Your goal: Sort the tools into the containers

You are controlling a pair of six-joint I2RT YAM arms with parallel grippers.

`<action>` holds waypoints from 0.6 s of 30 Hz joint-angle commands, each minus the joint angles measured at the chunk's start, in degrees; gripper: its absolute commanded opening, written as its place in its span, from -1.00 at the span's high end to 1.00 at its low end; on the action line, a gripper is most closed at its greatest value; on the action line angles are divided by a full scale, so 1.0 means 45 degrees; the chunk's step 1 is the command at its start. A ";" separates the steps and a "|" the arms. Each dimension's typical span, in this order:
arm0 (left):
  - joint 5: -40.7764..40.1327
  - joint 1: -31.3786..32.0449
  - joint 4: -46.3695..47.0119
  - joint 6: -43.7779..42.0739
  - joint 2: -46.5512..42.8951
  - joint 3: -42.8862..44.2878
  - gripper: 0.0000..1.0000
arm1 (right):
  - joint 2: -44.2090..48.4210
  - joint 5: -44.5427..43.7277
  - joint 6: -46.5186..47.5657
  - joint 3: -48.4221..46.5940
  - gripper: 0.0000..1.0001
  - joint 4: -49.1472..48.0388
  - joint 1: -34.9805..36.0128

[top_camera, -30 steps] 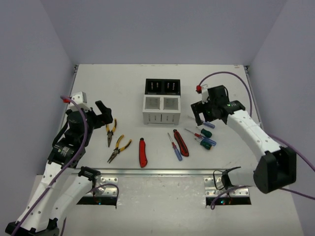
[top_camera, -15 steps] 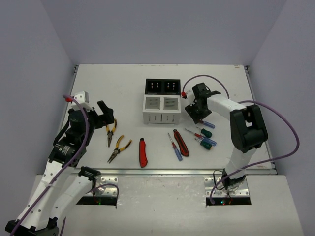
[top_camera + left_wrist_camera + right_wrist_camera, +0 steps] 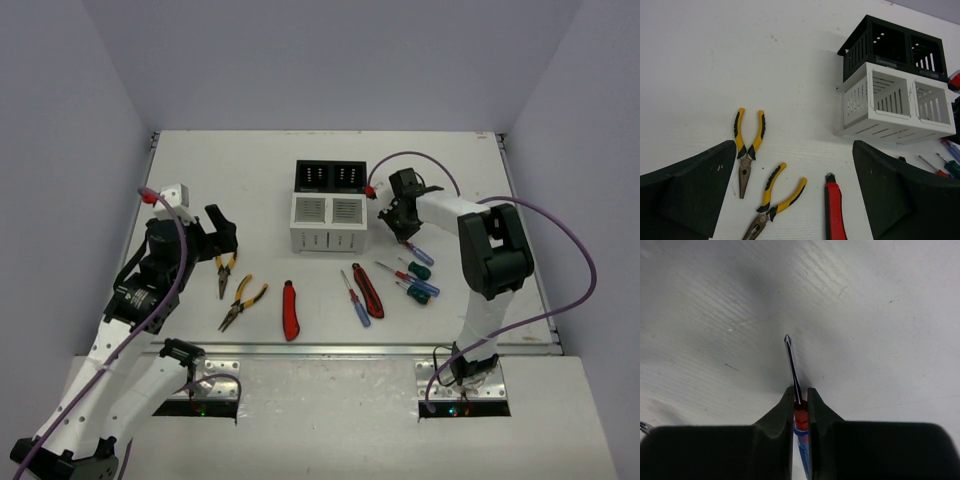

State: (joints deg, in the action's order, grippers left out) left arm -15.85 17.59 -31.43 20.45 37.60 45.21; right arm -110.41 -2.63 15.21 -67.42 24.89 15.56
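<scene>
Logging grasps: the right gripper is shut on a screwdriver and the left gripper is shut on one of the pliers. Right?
Wrong about the left gripper: it is open and holds nothing, with both pliers lying on the table, as the left wrist view shows. The right gripper is shut on a screwdriver.

This is a robotics lab test cell rather than a working workshop: a plain white worktop [image 3: 250,170] is boxed in by bare pale walls [image 3: 330,60] on three sides. Two white-and-black arms, the left arm [image 3: 150,285] and the right arm [image 3: 490,250], are mounted by a metal rail [image 3: 330,348] at its near edge, trailing purple cable [image 3: 408,154]. Pliers [image 3: 242,302], a utility knife [image 3: 290,310] and screwdrivers [image 3: 355,298] lie spaced out in a row before a black box [image 3: 331,175] and a white box [image 3: 328,225], laid out as a staged set
</scene>
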 commanded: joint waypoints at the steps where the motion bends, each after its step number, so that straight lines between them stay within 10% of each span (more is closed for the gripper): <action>1: 0.0298 0.0153 0.0637 -0.0071 0.0062 0.0012 -1.00 | 0.0258 -0.1042 -0.0175 0.0042 0.94 -0.0590 -0.0177; 11: 0.0398 0.0192 0.0696 -0.0149 0.0062 -0.0046 -1.00 | 0.1762 -0.2503 -0.2844 -0.0933 1.00 -0.1038 -0.0998; 18: 0.0338 0.0192 0.0677 -0.0149 0.0278 -0.0027 -1.00 | 0.5593 0.0673 -0.5498 -0.0841 1.00 -0.3850 -0.0884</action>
State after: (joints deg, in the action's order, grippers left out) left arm -14.28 17.98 -31.07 20.03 38.29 44.95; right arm -96.16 -9.89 0.08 -68.52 20.98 10.84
